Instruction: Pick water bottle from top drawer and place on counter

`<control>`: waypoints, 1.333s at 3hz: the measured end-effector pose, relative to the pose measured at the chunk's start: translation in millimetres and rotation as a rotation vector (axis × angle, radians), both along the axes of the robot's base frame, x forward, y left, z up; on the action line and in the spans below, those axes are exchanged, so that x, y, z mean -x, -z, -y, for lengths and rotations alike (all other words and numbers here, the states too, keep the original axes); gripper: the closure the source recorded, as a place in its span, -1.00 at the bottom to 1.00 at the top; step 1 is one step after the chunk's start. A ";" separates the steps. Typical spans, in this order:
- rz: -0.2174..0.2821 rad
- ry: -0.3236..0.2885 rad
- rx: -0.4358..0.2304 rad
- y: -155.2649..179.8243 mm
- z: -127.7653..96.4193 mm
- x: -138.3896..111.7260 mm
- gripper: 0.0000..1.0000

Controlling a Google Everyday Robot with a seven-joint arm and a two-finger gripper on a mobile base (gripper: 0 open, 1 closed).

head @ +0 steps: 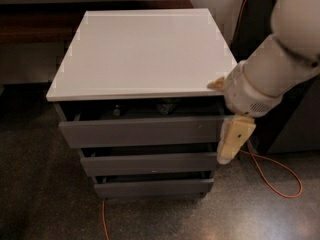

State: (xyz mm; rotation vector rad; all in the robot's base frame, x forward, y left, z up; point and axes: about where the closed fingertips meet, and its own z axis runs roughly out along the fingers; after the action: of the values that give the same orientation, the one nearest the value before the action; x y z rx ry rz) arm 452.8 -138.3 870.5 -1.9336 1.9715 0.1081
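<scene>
The top drawer (142,131) of the grey cabinet is pulled out a little, leaving a dark gap under the white counter (142,51). Two dim shapes (167,105) lie in that gap. I cannot tell whether either is the water bottle, which is otherwise hidden under the counter. My gripper (227,154) is cream coloured and points down. It hangs in front of the right end of the top drawer's front, below the counter's front right corner. It holds nothing that I can see. The bulky white arm (280,64) reaches in from the upper right.
Two narrower grey drawers (150,163) sit below the top one, each slightly out. An orange cable (280,189) loops on the speckled floor at the right. A dark cabinet (295,124) stands to the right and a dark wooden bench (35,29) behind on the left.
</scene>
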 end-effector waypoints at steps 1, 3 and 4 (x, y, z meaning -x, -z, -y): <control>0.000 -0.066 0.037 40.4 -11.4 -1.9 -1.00; 0.088 -0.109 0.053 79.1 -22.8 -11.8 -1.00; 0.088 -0.109 0.053 79.1 -22.8 -11.8 -1.00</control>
State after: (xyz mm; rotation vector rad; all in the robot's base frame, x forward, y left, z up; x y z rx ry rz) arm 464.6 -115.5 791.4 -2.0431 1.8302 -0.0002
